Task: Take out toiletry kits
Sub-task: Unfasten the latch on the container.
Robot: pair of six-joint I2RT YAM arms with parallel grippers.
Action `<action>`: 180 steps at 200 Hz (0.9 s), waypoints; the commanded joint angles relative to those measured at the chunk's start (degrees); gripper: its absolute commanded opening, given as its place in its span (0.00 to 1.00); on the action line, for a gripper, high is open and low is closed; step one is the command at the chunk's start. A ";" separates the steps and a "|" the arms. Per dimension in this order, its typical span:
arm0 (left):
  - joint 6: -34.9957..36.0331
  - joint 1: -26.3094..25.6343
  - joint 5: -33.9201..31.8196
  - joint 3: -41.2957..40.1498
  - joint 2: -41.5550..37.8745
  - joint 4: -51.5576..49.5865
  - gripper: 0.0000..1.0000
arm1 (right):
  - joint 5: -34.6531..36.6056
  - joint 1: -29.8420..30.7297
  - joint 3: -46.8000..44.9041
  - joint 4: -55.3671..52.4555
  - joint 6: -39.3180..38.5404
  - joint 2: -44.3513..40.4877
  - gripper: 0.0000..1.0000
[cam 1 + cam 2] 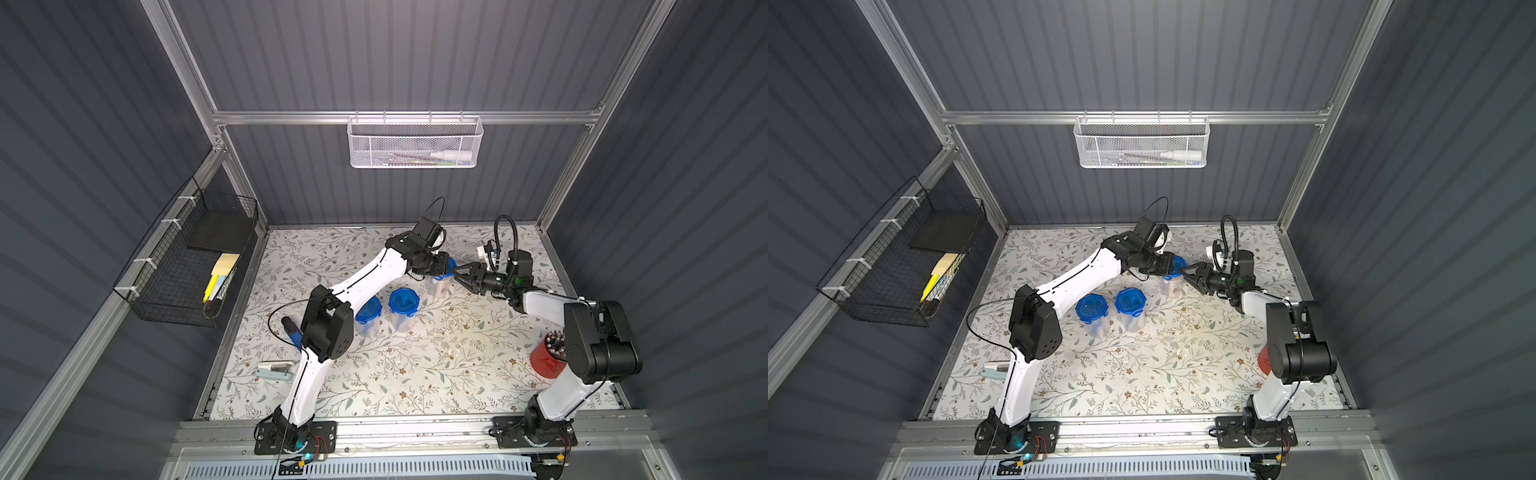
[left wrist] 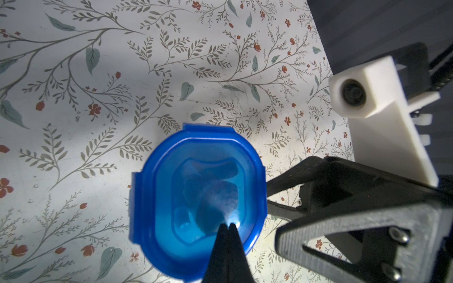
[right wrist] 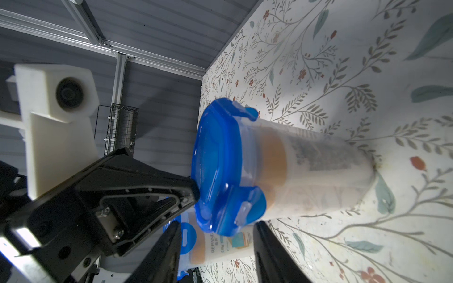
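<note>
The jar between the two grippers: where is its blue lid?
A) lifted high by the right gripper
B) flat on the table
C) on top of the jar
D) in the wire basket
C: in the right wrist view the blue lid sits on the mouth of the jar, which stands on the table.

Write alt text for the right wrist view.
A clear plastic jar with a blue clip lid stands on the floral tabletop, a cream label with a tan band on its side. The left gripper, shut, reaches the lid's top; the right gripper has fingers spread either side of a lid clip.
</note>
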 commanded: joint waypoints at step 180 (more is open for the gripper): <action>-2.30 -0.16 2.29 4.45 3.82 -2.33 0.00 | -5.07 -1.02 0.77 15.52 7.50 6.91 0.64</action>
